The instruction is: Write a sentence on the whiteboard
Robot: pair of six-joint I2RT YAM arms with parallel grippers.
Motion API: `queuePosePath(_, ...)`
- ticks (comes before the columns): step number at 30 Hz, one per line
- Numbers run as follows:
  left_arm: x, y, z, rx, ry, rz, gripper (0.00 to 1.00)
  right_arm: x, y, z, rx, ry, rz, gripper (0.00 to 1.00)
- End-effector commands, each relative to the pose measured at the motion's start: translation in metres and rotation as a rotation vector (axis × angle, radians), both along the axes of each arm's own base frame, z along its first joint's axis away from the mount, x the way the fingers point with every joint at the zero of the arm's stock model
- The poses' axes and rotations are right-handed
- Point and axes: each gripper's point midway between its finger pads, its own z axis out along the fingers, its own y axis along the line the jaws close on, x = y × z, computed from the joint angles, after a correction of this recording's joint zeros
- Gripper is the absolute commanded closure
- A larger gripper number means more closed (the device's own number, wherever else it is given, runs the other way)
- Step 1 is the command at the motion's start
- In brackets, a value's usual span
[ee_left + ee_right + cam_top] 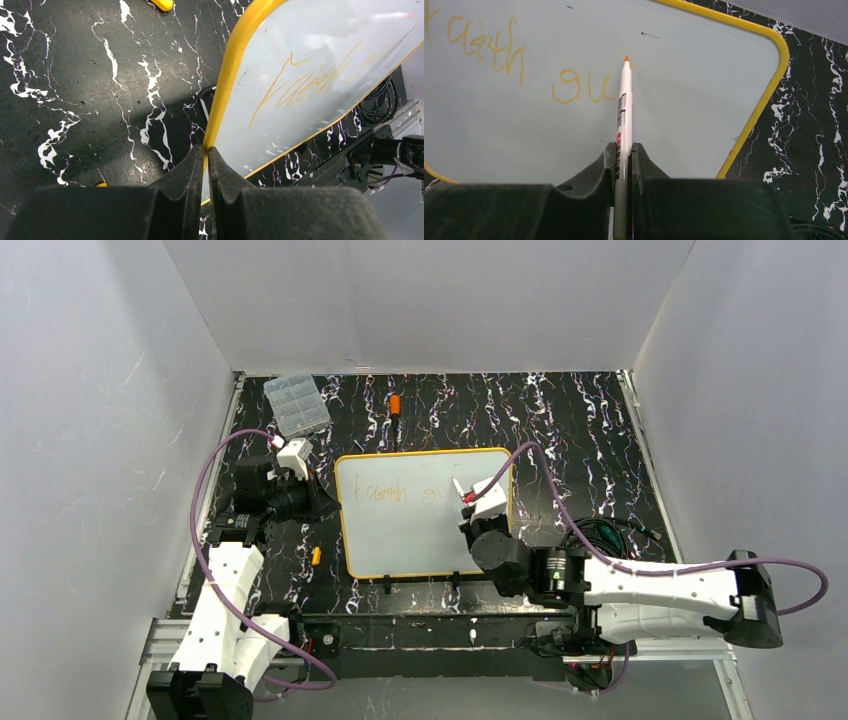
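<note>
The whiteboard (425, 540), white with a yellow rim, stands propped at a slant in the middle of the black marbled table. My left gripper (330, 503) (205, 148) is shut on the rim (227, 75) of its left edge. The sentence (400, 495) is faint orange handwriting on one line near the top: one word (489, 47), then "gu" (579, 89). My right gripper (470, 508) (624, 147) is shut on a white marker (623, 110) over the board's upper right part. The marker's orange tip (626, 59) sits just right of the last letter, at or just above the surface.
A clear plastic compartment box (300, 405) stands at the back left. An orange-handled screwdriver (396, 405) lies behind the board. A small yellow piece (316, 556) lies left of the board's near corner. Two black clips (388, 587) sit at its near edge, black cables (600, 535) to its right.
</note>
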Motion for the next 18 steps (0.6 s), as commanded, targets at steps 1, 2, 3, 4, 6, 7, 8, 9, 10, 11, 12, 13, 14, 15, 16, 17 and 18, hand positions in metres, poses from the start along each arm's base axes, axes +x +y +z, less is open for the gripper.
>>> queuePosePath(1,0.0,0.001,0.006,0.006,-0.016,0.003,0.93,-0.005,-0.009,0.018,0.093,0.008,0.007,0.99)
queuePosePath(2,0.0,0.001,0.006,0.008,-0.015,0.005,0.93,-0.005,-0.012,0.018,0.094,0.013,0.005,0.99)
queuePosePath(3,0.0,0.002,0.006,0.01,-0.015,0.008,0.93,-0.006,-0.015,0.017,0.09,0.018,0.005,0.99)
queuePosePath(4,0.0,0.002,0.005,0.01,-0.013,0.007,0.93,-0.007,-0.018,0.017,0.09,0.021,0.003,0.99)
queuePosePath(6,0.0,0.002,0.005,0.01,-0.012,0.008,0.93,-0.008,-0.022,0.015,0.079,0.031,-0.005,0.99)
queuePosePath(7,0.0,0.002,0.005,0.009,-0.012,0.009,0.93,-0.008,-0.023,0.013,0.069,0.036,-0.007,0.99)
queuePosePath(8,0.0,0.002,0.005,0.01,-0.012,0.008,0.93,-0.009,-0.024,0.011,0.062,0.042,-0.009,0.99)
queuePosePath(9,0.0,0.002,0.005,0.01,-0.013,0.01,0.93,-0.009,-0.025,0.009,0.053,0.048,-0.011,0.99)
queuePosePath(10,0.0,0.002,0.005,0.01,-0.012,0.009,0.93,-0.009,-0.025,0.007,0.048,0.054,-0.012,0.99)
queuePosePath(11,0.0,0.002,0.005,0.011,-0.013,0.01,0.93,-0.01,-0.025,0.004,0.045,0.061,-0.014,0.99)
queuePosePath(12,0.0,0.002,0.005,0.01,-0.013,0.01,0.93,-0.01,-0.026,0.002,0.041,0.068,-0.015,0.99)
queuePosePath(13,0.0,0.002,0.005,0.01,-0.013,0.009,0.93,-0.011,-0.026,-0.001,0.036,0.073,-0.019,0.99)
queuePosePath(14,0.0,0.002,0.005,0.01,-0.013,0.009,0.93,-0.011,-0.028,-0.002,0.032,0.076,-0.023,0.99)
queuePosePath(15,0.0,0.002,0.005,0.01,-0.012,0.009,0.93,-0.01,-0.029,-0.003,0.029,0.075,-0.029,0.99)
queuePosePath(16,0.0,0.002,0.005,0.009,-0.011,0.008,0.93,-0.01,-0.03,-0.004,0.025,0.073,-0.035,0.99)
queuePosePath(17,0.0,0.001,0.005,0.009,-0.013,0.006,0.93,-0.009,-0.031,-0.004,0.025,0.07,-0.04,0.99)
queuePosePath(18,0.0,0.002,0.006,0.008,-0.013,0.008,0.93,-0.009,-0.031,-0.004,0.021,0.065,-0.045,0.99)
